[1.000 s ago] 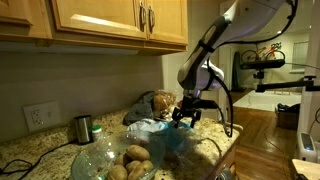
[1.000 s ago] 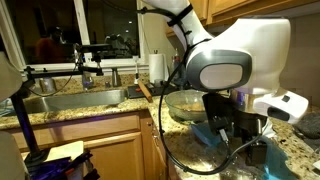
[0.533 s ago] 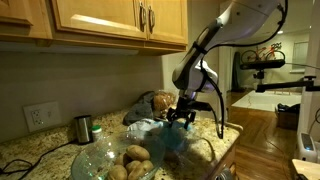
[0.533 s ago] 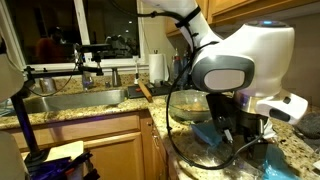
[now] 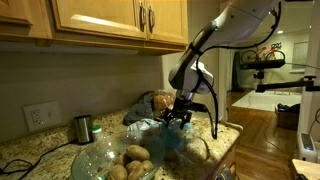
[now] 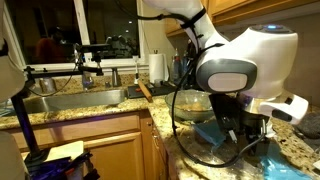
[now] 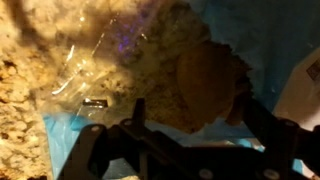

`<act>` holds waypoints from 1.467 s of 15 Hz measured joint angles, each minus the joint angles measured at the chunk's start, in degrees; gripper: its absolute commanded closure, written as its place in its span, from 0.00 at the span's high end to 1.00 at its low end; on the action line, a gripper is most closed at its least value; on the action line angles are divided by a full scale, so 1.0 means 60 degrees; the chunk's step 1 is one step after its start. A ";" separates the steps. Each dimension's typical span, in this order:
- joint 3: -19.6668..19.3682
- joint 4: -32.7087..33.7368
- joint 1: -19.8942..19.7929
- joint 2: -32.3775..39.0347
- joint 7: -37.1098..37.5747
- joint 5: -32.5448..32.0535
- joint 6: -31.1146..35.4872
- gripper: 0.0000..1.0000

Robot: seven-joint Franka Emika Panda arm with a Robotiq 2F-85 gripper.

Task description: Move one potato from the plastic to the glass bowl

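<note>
While fingers (image 7: 262,125) hang spread around potato (image 7: 205,80) inside plastic (image 5: 148,128), glass bowl (image 5: 95,155) rim near.

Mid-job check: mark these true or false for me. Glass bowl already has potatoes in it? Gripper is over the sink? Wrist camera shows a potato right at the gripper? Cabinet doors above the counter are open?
1. The glass bowl already holds potatoes. True.
2. The gripper hangs over the sink. False: it is low over the blue plastic container, away from the sink.
3. The wrist view shows a potato close to the gripper's fingers. True.
4. The cabinet doors above the counter stand open. False: they are shut.
</note>
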 measured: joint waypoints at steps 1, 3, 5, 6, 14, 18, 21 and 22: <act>0.0014 0.0017 -0.0016 0.0017 -0.0028 0.0003 -0.0005 1.00; 0.0037 0.0053 -0.0031 0.0068 -0.0076 0.0004 -0.0006 1.00; 0.0058 0.0124 -0.0031 0.0163 -0.0089 0.0004 -0.0006 1.00; 0.0069 0.0153 -0.0031 0.0210 -0.0091 0.0004 -0.0006 1.00; 0.0189 0.0366 -0.0036 0.0498 -0.0119 0.0004 -0.0007 1.00; 0.0193 0.0380 -0.0043 0.0553 -0.0120 0.0004 -0.0007 1.00; 0.0197 0.0439 -0.0054 0.0667 -0.0132 0.0004 -0.0007 1.00; 0.0203 0.0468 -0.0062 0.0711 -0.0148 0.0004 -0.0007 1.00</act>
